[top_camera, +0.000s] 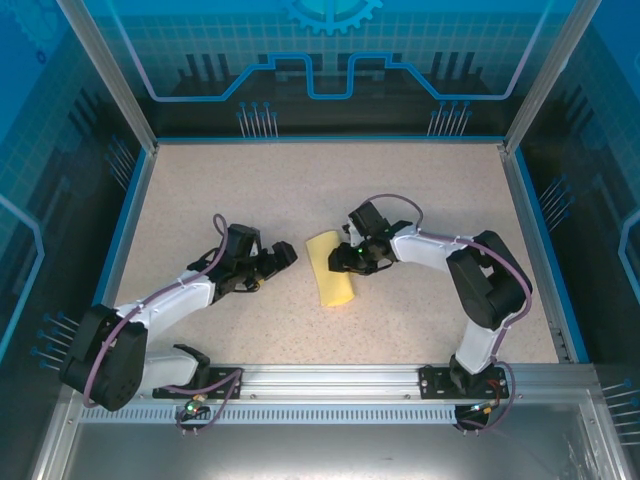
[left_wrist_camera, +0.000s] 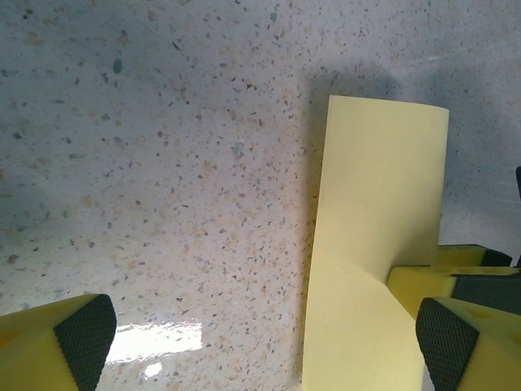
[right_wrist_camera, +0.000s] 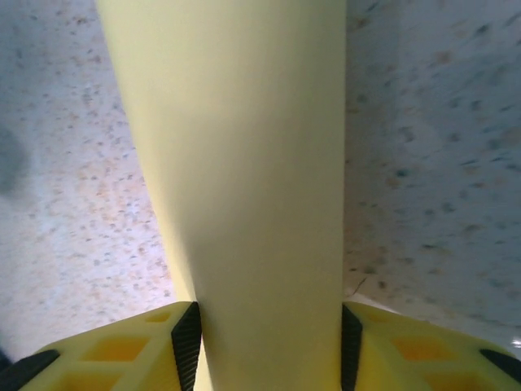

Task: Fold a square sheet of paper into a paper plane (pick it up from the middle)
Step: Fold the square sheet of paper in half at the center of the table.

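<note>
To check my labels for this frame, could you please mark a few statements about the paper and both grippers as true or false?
1. The left gripper stands wide open. True.
2. The square sheet of paper lies flat and unfolded. False: it shows as a narrow, curved strip, bent over.
3. The paper passes between the fingers of the right gripper. True.
4. The paper sits at the far edge of the table. False: it lies mid-table, between the two arms.

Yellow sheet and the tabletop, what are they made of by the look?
Paper sheet: thin pale-yellow paper with a matte finish. It bows in a smooth curve and shows no shine.
Tabletop: hard beige surface with fine speckles, probably laminate or a stone-look composite. The finish is semi-gloss, as a bright glare patch shows on it in the left wrist view.
</note>
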Controlling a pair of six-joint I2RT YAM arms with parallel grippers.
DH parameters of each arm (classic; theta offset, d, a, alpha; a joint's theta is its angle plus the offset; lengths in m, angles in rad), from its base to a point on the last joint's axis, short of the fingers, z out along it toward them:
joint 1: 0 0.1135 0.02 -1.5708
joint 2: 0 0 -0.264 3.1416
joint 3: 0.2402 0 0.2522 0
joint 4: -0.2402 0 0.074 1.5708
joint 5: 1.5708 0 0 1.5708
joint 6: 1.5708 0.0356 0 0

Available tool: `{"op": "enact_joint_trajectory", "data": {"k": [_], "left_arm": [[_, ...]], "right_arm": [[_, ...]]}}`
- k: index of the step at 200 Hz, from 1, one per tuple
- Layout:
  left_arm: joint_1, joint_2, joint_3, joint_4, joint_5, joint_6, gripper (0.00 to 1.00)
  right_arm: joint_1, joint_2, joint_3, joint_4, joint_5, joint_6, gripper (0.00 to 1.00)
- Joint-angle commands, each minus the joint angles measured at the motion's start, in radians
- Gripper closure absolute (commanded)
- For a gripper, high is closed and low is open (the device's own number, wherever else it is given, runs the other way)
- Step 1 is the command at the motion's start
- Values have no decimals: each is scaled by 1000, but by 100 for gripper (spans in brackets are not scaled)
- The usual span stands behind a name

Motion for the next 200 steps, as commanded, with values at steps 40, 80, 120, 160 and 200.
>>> {"op": "enact_joint_trajectory", "data": {"k": [40,80,120,160,200], "left_arm": [[-25,55,2,99,94,-25,7],[-50,117,33,172,148,-29,21],[-87,189,72,218,160,-42,34],[-119,278,138,236,155,-60,44],[-140,363,200,249,155,-74,56]], "right_arm": [[-8,-9,19,-101,154,-60,45],[-20,-25,22,-116,166,-75,46],[-38,-25,-1,-105,166,-41,47],[-42,9,6,-110,153,-25,47],[-37,46,13,-143,156,-68,47]]}}
